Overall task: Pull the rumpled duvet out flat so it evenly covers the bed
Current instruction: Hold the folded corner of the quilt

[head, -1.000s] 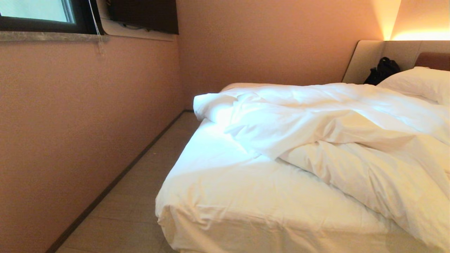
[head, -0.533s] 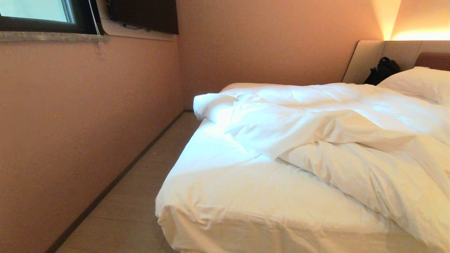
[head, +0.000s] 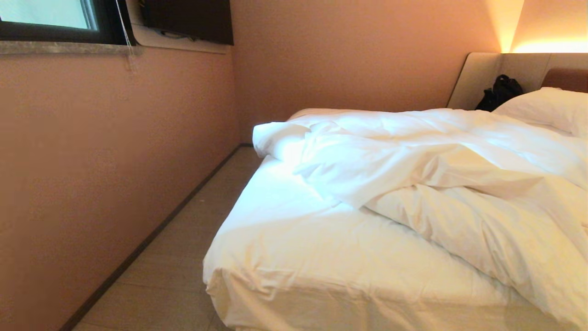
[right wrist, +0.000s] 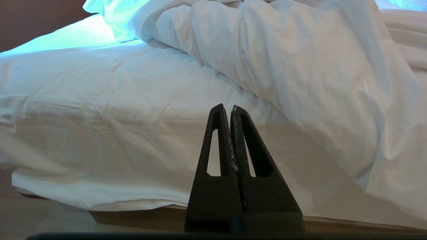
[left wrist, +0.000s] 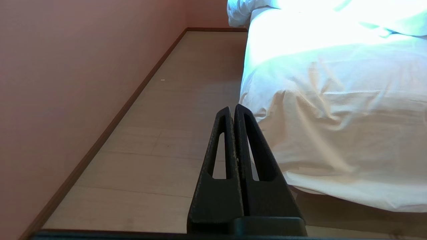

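White duvet (head: pixel 436 184) lies bunched (wrinkled) across the bed (head: pixel 294 257).

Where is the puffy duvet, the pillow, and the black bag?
duvet (head: pixel 441 170), head view, on its rumpled middle fold.
pillow (head: pixel 546 108), head view, on its top face.
black bag (head: pixel 500 92), head view, on its body against the headboard.

Pink walls (head: pixel 115 151); window (head: pixel 46 14) with grey stone sill (head: pixel 64 47), top left. Black bag (head: pixel 499 92) against the padded panel, beside white pillow (head: pixel 546 108). Pale plank floor (head: pixel 183 257) with dark skirting.
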You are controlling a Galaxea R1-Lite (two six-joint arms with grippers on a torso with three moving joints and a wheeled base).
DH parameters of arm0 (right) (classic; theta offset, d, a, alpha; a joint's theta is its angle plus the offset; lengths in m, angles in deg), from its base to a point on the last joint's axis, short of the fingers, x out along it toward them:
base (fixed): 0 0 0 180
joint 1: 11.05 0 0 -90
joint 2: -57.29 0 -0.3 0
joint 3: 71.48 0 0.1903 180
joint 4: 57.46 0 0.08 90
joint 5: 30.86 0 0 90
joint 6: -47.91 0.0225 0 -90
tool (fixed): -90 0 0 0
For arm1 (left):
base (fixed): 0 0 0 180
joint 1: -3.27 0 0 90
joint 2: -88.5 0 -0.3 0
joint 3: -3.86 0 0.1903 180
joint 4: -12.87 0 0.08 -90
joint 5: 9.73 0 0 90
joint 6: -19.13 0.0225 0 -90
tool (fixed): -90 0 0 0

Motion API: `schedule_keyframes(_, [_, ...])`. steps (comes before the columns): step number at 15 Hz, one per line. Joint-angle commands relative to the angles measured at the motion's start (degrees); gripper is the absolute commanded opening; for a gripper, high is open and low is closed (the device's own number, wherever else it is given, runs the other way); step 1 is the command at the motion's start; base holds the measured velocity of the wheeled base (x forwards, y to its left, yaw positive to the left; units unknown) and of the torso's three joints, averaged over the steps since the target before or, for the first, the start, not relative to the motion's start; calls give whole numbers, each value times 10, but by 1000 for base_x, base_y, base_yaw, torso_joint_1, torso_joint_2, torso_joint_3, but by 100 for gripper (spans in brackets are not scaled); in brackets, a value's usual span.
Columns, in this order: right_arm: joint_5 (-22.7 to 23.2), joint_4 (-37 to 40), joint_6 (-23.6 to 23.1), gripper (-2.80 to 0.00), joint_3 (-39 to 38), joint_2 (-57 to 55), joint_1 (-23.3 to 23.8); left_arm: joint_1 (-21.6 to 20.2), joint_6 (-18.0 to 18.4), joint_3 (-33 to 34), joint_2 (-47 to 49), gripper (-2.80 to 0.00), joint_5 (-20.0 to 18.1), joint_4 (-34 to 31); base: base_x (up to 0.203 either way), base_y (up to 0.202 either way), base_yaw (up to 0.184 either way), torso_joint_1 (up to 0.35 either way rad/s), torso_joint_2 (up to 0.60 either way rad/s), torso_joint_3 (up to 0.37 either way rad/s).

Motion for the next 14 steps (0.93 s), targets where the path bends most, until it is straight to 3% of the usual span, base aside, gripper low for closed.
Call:
schedule_keyframes(1, [0,0,0,-280,0,-1,0,0,1,-1,0,-280,0,-3,0,0,0,0,0,0])
schedule_keyframes(10, [0,0,0,-280,0,-1,0,0,6,-7,0,-280,1,-10,0,0,0,0,0,0])
schedule_keyframes(14, [0,0,0,-280,0,-1,0,0,4,-83,4,-280,-16,-54,0,0,0,0,0,0])
